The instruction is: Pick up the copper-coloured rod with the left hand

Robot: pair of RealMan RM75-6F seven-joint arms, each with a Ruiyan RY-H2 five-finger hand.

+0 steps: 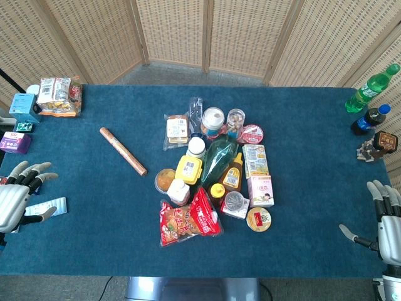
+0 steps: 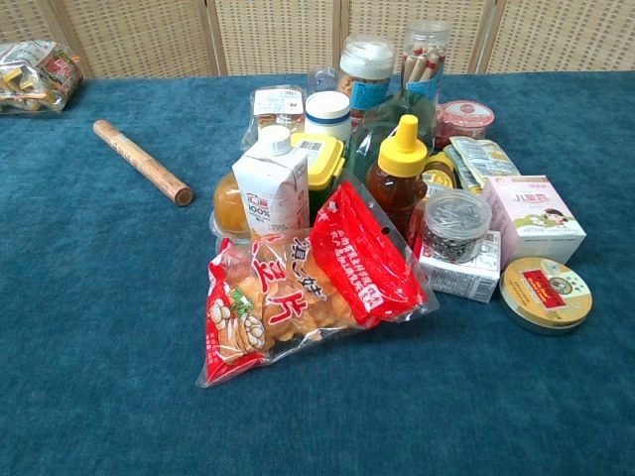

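Observation:
The copper-coloured rod (image 1: 123, 151) lies flat on the blue tablecloth, slanting from far left to near right; the chest view shows the rod (image 2: 142, 162) at upper left. My left hand (image 1: 19, 195) hovers at the table's left edge, fingers spread, holding nothing, well to the left of and nearer than the rod. My right hand (image 1: 383, 221) is at the right edge, fingers apart and empty. Neither hand appears in the chest view.
A dense pile of groceries fills the table's middle: a red snack bag (image 1: 188, 222), a green bottle (image 1: 218, 159), a honey bottle (image 2: 400, 178), a milk carton (image 2: 270, 185). Snack packets (image 1: 57, 96) and small boxes (image 1: 15, 142) sit at far left; drink bottles (image 1: 371, 88) stand at far right.

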